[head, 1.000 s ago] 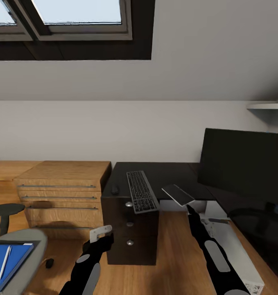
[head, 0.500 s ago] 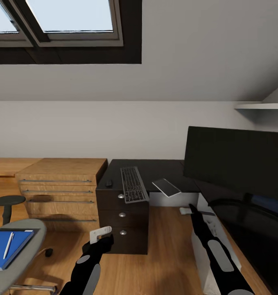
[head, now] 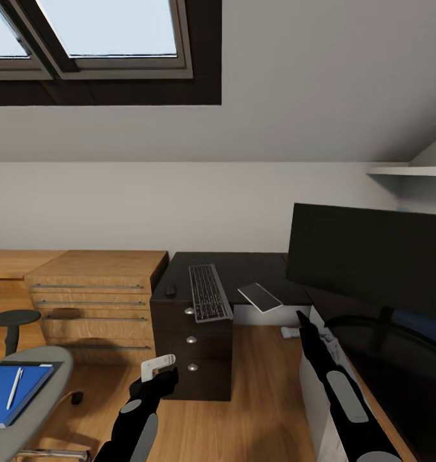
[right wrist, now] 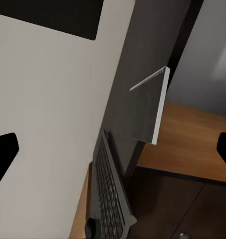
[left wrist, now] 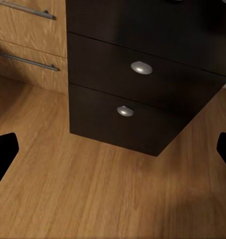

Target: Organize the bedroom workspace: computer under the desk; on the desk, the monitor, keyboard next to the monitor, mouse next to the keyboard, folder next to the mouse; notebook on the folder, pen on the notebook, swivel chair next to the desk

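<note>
The black desk [head: 250, 266] carries the keyboard [head: 208, 292], whose near end juts past the drawer unit [head: 198, 378]. Left of the keyboard lies the small mouse [head: 171, 290]. The light-grey notebook [head: 260, 297] tilts over the desk's front edge. The wide black monitor [head: 372, 256] stands at the right. My right gripper [head: 301, 317] is open, a short way below and right of the notebook [right wrist: 147, 107]. My left gripper [head: 158, 369] is open and empty, facing the drawer unit [left wrist: 142, 84]. The swivel chair [head: 41, 378] holds the blue folder [head: 2, 394] with the pen [head: 13, 387] on it. The white computer [head: 309, 398] stands beside my right arm.
A light wooden drawer chest [head: 95, 301] stands left of the desk, close to the drawer unit. The swivel chair's black armrest [head: 13, 319] is at the far left. Wooden floor [head: 262, 398] lies open between my arms. A skylight [head: 108, 29] is in the sloped ceiling.
The camera has pulled back and turned, so the whole scene has shifted. My right gripper, close under the notebook a second ago, now stands further from it. The left gripper is unchanged.
</note>
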You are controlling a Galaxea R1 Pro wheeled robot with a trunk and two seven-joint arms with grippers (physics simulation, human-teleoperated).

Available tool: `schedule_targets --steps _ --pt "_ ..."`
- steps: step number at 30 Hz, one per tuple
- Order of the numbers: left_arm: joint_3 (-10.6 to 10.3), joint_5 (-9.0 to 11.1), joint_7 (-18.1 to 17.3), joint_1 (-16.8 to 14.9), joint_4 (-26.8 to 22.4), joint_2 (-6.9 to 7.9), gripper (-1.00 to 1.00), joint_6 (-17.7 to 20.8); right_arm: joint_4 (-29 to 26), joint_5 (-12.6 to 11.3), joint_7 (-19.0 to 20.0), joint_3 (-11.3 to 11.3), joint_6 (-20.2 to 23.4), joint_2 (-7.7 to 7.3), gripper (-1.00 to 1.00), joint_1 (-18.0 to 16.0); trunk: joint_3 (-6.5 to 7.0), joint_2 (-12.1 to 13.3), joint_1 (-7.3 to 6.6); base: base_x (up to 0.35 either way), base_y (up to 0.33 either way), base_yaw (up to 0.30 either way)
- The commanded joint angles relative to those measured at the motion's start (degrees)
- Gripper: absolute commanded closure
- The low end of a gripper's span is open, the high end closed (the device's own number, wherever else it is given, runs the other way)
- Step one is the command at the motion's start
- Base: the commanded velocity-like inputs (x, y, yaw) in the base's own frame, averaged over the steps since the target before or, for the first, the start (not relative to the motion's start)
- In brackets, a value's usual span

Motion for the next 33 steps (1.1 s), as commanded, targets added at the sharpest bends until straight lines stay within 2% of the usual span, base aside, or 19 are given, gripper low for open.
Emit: schedule_targets --steps 1,21,33 --pt "-0.10 0.60 0.53 -0.04 -0.07 0.02 -1.00 0.13 -0.06 -0.54 0.25 -0.27 0.51 0.07 -1.00 -0.02 0.12 0.38 -0.23 0.000 0.000 0.000" --pt "0.18 0.71 1.09 -0.04 0.14 0.02 -1.00 0.32 0.15 -0.85 0.21 -0.44 0.11 0.51 -1.00 0.03 3.71 8.40 -4.62 0.000 0.000 0.000" --pt "-0.01 0.78 1.12 -0.04 2.95 0.01 -1.00 0.38 0.18 -0.89 0.06 -0.52 -0.06 0.58 -1.00 0.03 5.86 13.21 -7.26 0.000 0.000 0.000"
